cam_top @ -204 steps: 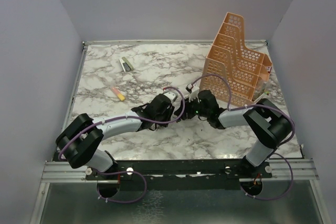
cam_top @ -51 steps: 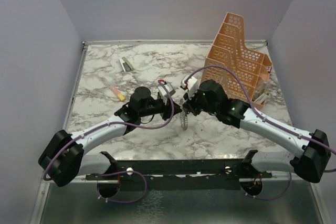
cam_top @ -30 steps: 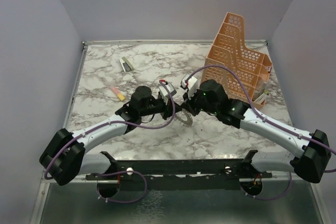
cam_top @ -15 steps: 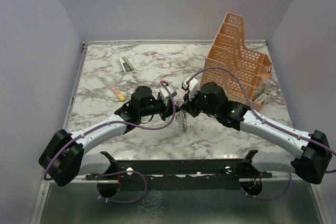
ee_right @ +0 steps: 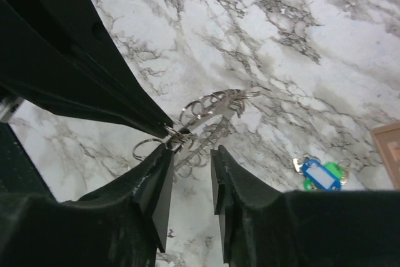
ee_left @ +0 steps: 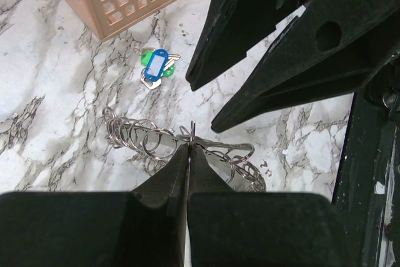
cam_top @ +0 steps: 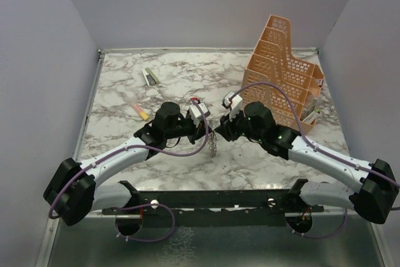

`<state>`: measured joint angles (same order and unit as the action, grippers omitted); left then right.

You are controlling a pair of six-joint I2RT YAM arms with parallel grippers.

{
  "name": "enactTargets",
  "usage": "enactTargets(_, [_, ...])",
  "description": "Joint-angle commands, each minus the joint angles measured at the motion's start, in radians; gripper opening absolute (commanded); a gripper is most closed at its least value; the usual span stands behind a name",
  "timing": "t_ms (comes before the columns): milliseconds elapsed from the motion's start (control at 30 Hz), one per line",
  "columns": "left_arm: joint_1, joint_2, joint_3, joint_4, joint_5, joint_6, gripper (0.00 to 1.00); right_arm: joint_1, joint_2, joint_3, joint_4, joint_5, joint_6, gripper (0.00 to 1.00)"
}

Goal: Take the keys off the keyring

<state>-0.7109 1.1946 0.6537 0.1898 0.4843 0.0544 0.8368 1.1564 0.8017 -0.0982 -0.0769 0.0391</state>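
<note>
- Left wrist view: the left claw (ee_left: 189,156) is seen clamped shut on the thin wire of the keyring (ee_left: 159,142), which is held up over the counter (ee_left: 50,110), between the 2 arms.
- In the right wrist view, the right claw (ee_right: 192,151) is seen with its jaws parted a little. The keyring is met just at 1 fingertip, and nothing is seen to be gripped.
- The step in hand is judged to be the picking of 1 of the small rings, with the ring steadied by the left claw.
- For the next move, the right claw is to be closed on a single small ring, which must then be worked along the wire to the ring's split. A fine aim is called for, since the small rings are crowded together.
- In the top external view the keyring (cam_top: 214,145) is seen edge-on, as a thin streak hung below the claws, its long axis pointed toward the near edge of the counter. In the left wrist view it is spread from left to right.
</note>
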Motion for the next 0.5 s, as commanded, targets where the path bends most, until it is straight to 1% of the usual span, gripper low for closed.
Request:
enactTargets(0, [0.002, -0.034, 0.036, 0.009, -0.026, 0.021, 0.0, -0.025, -0.054, -0.051, 0.089, -0.041, 0.048, 0.44])
enactTargets(67, [0.003, -0.036, 0.04, 0.003, -0.031, 0.022, 0.0, -0.041, -0.067, -0.079, 0.136, -0.069, 0.061, 0.51])
enactTargets(167, [0.002, -0.037, 0.051, -0.018, -0.042, 0.024, 0.0, -0.063, -0.077, -0.12, 0.184, -0.1, 0.088, 0.59])
enactTargets(333, [0.003, -0.052, 0.075, -0.076, -0.053, 0.051, 0.0, -0.091, -0.114, -0.219, 0.315, -0.108, 0.124, 0.62])
enactTargets(400, [0.003, -0.063, 0.09, -0.117, -0.055, 0.084, 0.0, -0.093, -0.126, -0.256, 0.377, -0.091, 0.119, 0.67])
enactTargets(467, [0.003, -0.076, 0.107, -0.171, -0.064, 0.125, 0.0, -0.091, -0.132, -0.275, 0.407, -0.065, 0.112, 0.69])
